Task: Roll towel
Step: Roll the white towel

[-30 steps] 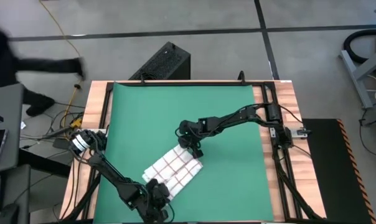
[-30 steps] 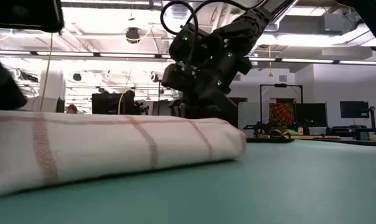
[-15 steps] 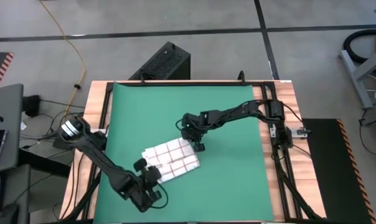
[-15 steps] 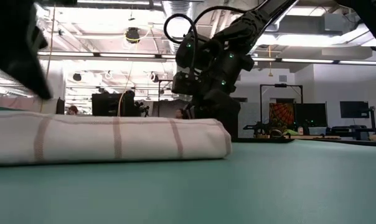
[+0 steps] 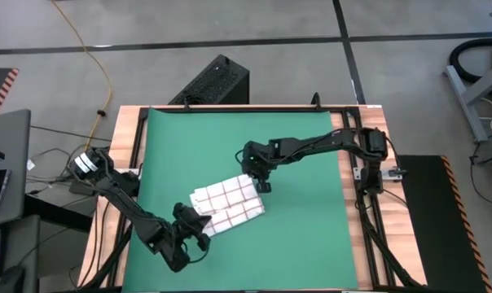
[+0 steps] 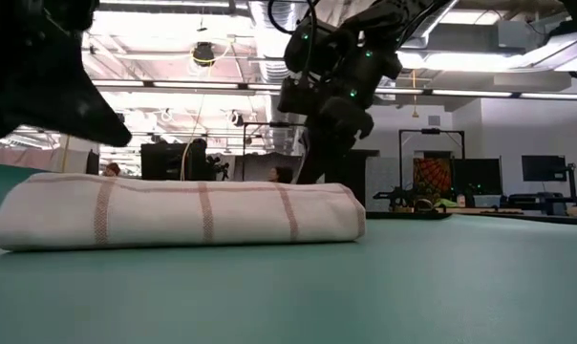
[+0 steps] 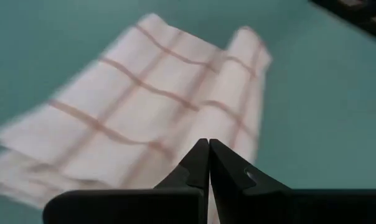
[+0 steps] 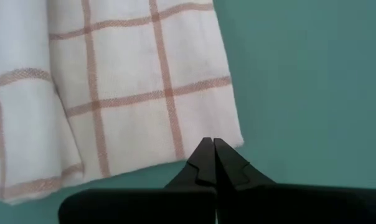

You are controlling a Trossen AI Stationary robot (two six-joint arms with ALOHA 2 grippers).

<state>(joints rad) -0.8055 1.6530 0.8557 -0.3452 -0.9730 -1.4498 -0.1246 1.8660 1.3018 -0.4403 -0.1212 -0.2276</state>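
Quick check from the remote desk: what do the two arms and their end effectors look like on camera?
Both arms are black, jointed and slim, with black cables along them. The left arm has a white band near its base. The right arm shows small green lights. Each end effector, left and right, has two dark, tapered fingers.

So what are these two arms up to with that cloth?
They are working on a checked towel that lies folded or loosely rolled on a green mat. Neither arm holds it. The left hand sits shut at the towel's near end, and the right hand hangs shut just past its far corner. Both show closed fingers with nothing between them.
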